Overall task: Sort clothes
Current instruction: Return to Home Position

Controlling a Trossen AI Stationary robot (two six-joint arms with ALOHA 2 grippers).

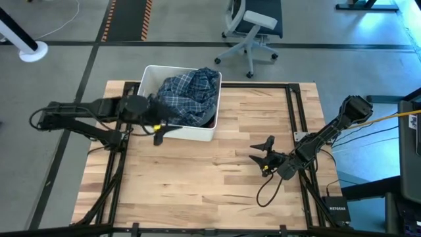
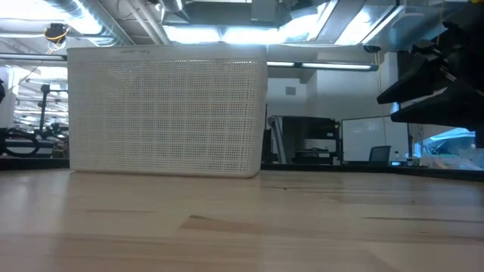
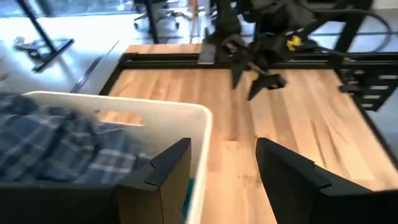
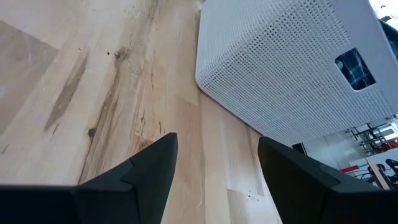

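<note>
The plaid shirt (image 1: 191,92) lies heaped in the white bin (image 1: 194,133), bulging up at the bin's far rim, so a knock to the bin might spill it. The likeliest cause, I judge, is the left arm (image 1: 85,115): its jaws, apart and empty, hang just beside the bin's near corner and could clip the rim on retreat. The right arm (image 1: 322,135) waits well clear of the bin, jaws apart and empty, over bare table (image 1: 217,191). Nothing blocks either arm; an office chair (image 1: 253,26) stands beyond the bin.
</note>
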